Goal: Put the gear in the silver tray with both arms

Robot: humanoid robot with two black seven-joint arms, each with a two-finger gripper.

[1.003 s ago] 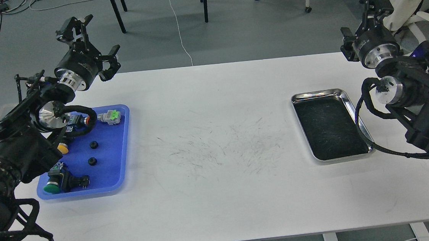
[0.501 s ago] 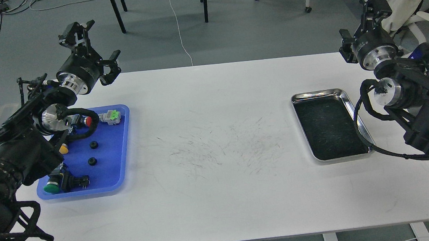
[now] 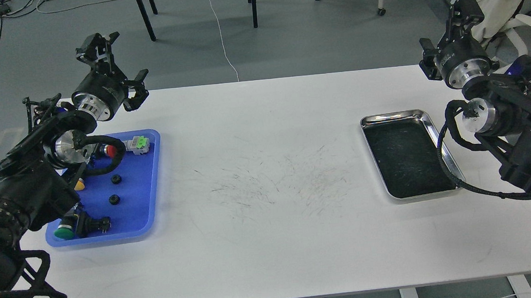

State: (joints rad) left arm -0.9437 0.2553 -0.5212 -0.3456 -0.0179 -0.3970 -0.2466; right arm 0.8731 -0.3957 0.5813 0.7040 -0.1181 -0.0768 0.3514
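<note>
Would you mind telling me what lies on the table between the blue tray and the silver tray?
Nothing: in the head view, only bare, scuffed white table separates the blue tray from the silver tray.

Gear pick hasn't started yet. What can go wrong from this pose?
1. The two small black gears lie in the blue tray among bulkier parts; the left arm's cable loop hangs over that tray and may snag or drag them.
2. The gears look small and low, so the left gripper may slip off or pinch the tray floor.
3. The silver tray sits at the table's far right, and the right arm's cable crosses its rim, so it may get nudged during placement.
</note>
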